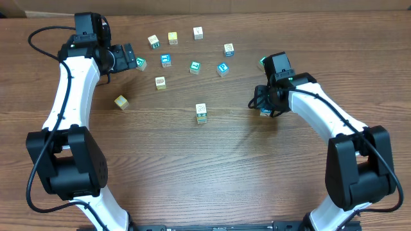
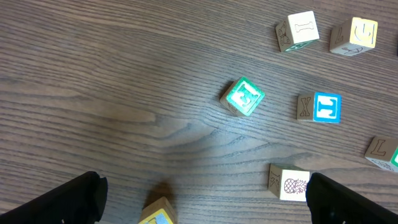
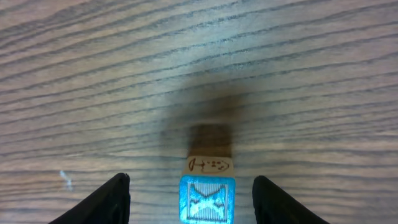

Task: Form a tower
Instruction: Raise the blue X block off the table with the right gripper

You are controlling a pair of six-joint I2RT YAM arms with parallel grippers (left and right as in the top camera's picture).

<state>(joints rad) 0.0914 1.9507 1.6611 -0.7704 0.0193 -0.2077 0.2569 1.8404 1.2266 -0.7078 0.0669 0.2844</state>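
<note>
Right gripper [image 3: 191,180] straddles the blue cube [image 3: 207,198], jaws parted; left gripper [image 2: 205,186] spread wide, empty. Cube likely light, rigid: pinch opposite sides.

Arms: 2 in frame, left arm [image 1: 72,96] and right arm [image 1: 321,110], smooth white shells broken by black joints, above the table [image 1: 205,173].
Bases: left base [image 1: 64,163] and right base [image 1: 359,165], blocky black housings with rounded corners, at the table's near edge.
Wrist housings: left wrist housing [image 1: 87,27], by the table's far edge, and right wrist housing [image 1: 277,64], both boxy and black.
Cables: thin black left cable [image 1: 32,40] loops near the table's far edge; black right cable bundle [image 1: 259,96] tangles toward the table's middle.
Fingers: left fingers [image 2: 62,202] and right fingers [image 3: 106,202], matte black, rounded tips.
</note>
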